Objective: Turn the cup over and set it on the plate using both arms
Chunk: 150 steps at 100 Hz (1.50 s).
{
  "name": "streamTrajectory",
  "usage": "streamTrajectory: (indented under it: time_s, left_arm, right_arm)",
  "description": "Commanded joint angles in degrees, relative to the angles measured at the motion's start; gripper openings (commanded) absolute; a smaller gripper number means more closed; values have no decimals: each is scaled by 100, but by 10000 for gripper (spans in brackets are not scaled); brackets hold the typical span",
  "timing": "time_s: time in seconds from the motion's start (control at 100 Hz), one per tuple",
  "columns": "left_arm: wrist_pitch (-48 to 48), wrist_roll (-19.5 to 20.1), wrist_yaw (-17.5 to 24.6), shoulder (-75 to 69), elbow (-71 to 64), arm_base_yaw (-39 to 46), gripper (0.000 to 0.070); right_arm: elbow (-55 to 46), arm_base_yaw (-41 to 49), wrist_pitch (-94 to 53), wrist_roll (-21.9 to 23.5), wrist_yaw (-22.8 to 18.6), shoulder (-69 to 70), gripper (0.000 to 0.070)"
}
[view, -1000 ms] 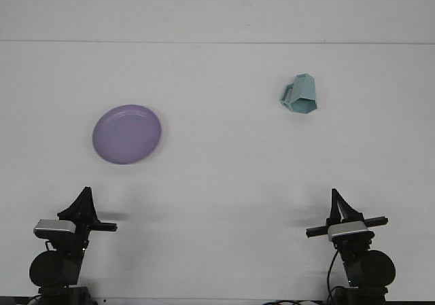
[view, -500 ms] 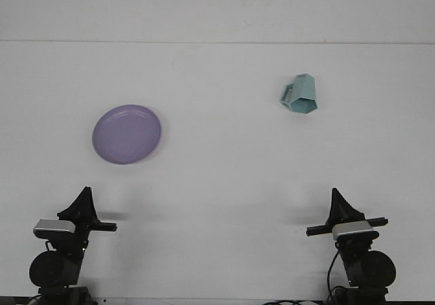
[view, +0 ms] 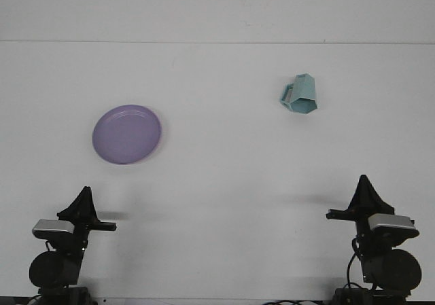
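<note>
1. The right gripper (view: 365, 185) had swung since the earlier frame: it stood further right along the near edge of the table (view: 224, 183), its dark tip a little higher up, and its grey body still showed on the right of the tip.
2. The left gripper (view: 83, 198) sat at the near left edge, where it had been before.
3. From where I stood I could not tell whether either gripper's fingers were parted or closed; neither touched anything.
4. The teal cup (view: 300, 94) lay tipped on the far right of the white table, unmoved, its handle toward the left.
5. The purple plate (view: 127, 134) rested at the left, bare and unshifted, well apart from the cup.
</note>
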Motion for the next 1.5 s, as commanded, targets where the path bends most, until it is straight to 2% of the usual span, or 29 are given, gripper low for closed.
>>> streamTrajectory:
  time_s: [0.0,0.18,0.34,0.37,0.41,0.5,0.53,0.55,0.7,1.03,1.22,1.34,1.49]
  left_arm:
    - [70,-28,9,-4,-107,11,12]
    - [68,-31,9,-4,-107,11,12]
    - [68,-31,9,-4,-107,11,12]
    - [68,-31,9,-4,-107,11,12]
    - [68,-31,9,-4,-107,11,12]
    - [68,-28,9,-4,-107,11,12]
    - [68,-28,9,-4,-107,11,12]
    - [68,-31,9,-4,-107,11,12]
    - [68,-28,9,-4,-107,11,12]
    - [68,-28,9,-4,-107,11,12]
    - [68,-28,9,-4,-107,11,12]
    - [68,-28,9,-4,-107,11,12]
    - [68,-28,9,-4,-107,11,12]
  right_arm:
    - [483,4,-44,-444,11,568,0]
    - [1580,4,-4,-1154,-7,2098,0]
    - [2059,4,385,-1753,-9,3357,17]
    - [2092,4,509,-1823,-15,3580,52]
    - [2103,4,715,-1853,-24,3858,135]
    - [2103,4,1147,-1853,-26,4459,427]
    - [2103,4,1298,-1851,-28,4653,492]
    - [2103,4,1414,-1853,-33,4784,511]
    - [2103,4,2286,-2033,-146,5768,514]
    - [2157,4,4142,-2898,-330,7707,513]
    - [2691,-4,4186,-3047,-308,8599,513]
    - [3143,-7,4146,-3366,-308,9162,513]
    - [3602,-9,4140,-3423,-304,9670,513]
